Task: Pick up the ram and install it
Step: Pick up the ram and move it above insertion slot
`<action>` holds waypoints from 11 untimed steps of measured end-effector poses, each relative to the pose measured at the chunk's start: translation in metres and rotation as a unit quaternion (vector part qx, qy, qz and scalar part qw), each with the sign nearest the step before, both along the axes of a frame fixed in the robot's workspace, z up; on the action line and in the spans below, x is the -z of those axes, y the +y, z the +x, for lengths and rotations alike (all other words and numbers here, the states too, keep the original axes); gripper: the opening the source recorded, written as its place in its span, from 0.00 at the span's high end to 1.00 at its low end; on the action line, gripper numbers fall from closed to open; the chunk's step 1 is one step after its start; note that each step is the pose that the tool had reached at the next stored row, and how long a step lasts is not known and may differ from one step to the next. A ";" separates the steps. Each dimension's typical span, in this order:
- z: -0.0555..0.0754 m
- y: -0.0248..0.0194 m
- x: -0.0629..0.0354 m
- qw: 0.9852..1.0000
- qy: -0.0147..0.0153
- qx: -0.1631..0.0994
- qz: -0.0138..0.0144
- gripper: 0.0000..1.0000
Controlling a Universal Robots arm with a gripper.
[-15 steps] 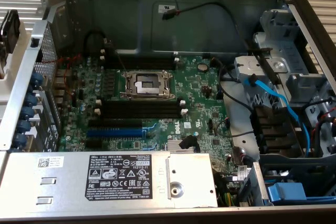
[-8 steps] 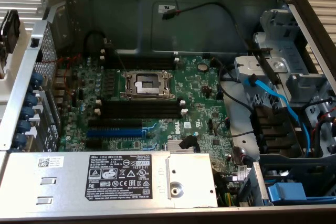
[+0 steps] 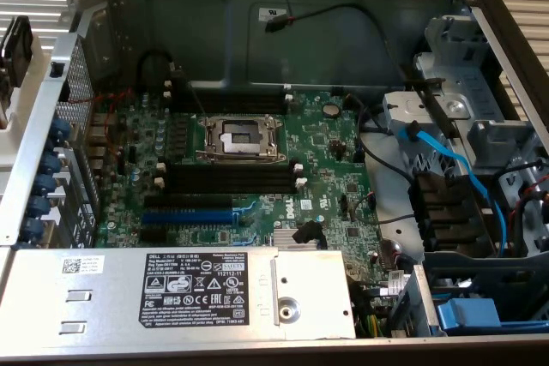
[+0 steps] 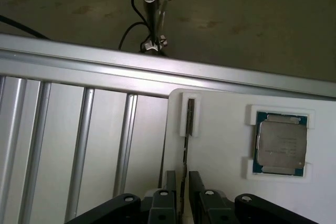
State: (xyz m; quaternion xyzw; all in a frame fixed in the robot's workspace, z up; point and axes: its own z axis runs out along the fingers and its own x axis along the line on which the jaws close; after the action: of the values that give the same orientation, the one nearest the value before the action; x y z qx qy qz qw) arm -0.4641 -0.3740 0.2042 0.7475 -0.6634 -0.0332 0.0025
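Gripper [image 4: 182,178] jaws spread, one finger each side of the ram [image 4: 185,145], not clamped on it; ram standing on edge in a notch of the white tray [image 4: 220,192], processor chip [image 4: 281,142] seated in the same tray nearby; aluminium rail [image 4: 157,69] beyond. In the exterior view, power supply [image 3: 206,285] nearest, then motherboard [image 3: 330,147] with empty black slots [image 3: 227,176], blue slot [image 3: 187,214], bare socket [image 3: 238,137].

We see the black slots [image 3: 225,179] open from above, CPU socket [image 3: 238,137] just beside them, power supply [image 3: 206,291] near, blue cable [image 3: 450,173] toward the exterior view's right, our gripper [image 4: 182,174] fingers flanking the ram [image 4: 187,124], narrow gaps either side
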 end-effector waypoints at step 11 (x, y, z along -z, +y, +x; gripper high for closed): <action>0.000 -0.0001 0.0000 1.000 0.000 0.000 0.000 0.85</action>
State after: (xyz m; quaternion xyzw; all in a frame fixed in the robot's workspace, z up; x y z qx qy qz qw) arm -0.4641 -0.3741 0.2042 0.7475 -0.6634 -0.0332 0.0025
